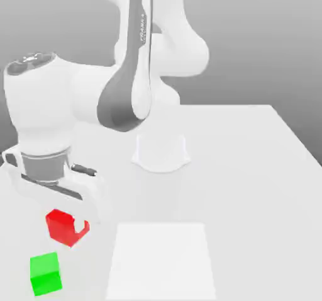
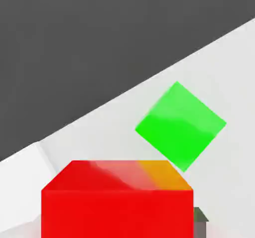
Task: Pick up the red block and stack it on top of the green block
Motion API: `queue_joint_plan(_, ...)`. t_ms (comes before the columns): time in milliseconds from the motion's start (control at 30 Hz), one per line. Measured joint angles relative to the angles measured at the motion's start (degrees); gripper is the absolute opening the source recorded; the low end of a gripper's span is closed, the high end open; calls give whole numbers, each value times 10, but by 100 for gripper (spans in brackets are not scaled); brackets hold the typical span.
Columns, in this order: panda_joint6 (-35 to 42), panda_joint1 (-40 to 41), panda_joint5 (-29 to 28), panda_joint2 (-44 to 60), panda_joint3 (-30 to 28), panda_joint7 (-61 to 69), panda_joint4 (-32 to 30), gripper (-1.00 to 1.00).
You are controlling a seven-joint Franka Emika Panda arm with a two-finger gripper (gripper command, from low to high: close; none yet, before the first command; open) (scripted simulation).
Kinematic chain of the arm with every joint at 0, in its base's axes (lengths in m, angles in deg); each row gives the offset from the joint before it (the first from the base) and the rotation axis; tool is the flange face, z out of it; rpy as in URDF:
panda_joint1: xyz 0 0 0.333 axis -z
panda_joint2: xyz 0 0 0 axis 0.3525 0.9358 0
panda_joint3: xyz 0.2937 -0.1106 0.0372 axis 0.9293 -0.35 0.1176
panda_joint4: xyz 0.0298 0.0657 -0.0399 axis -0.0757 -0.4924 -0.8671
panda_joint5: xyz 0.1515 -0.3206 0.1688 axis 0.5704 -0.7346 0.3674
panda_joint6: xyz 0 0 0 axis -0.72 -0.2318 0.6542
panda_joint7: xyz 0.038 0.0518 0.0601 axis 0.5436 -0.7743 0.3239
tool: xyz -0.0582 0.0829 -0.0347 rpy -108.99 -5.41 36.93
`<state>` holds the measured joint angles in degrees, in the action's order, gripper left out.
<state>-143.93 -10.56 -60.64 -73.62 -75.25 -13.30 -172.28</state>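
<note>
Tabletop, pale, under everything; white arm reaches over the exterior view's left side. White square panel near its front edge. Gripper closed on red block, fingers gripping its sides, one partly covering it. Green block near it, closer to the camera, nothing stacked on top.
</note>
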Motion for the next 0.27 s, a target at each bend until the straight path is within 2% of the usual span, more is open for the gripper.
queue_joint_plan(133, -55, 14, 30, 76, 11, 5, 18, -100)
queue_joint_plan(167, -68, 18, 38, 91, 16, 10, 20, 100)
queue_joint_plan(267, -68, 18, 38, 91, 16, 10, 20, 100)
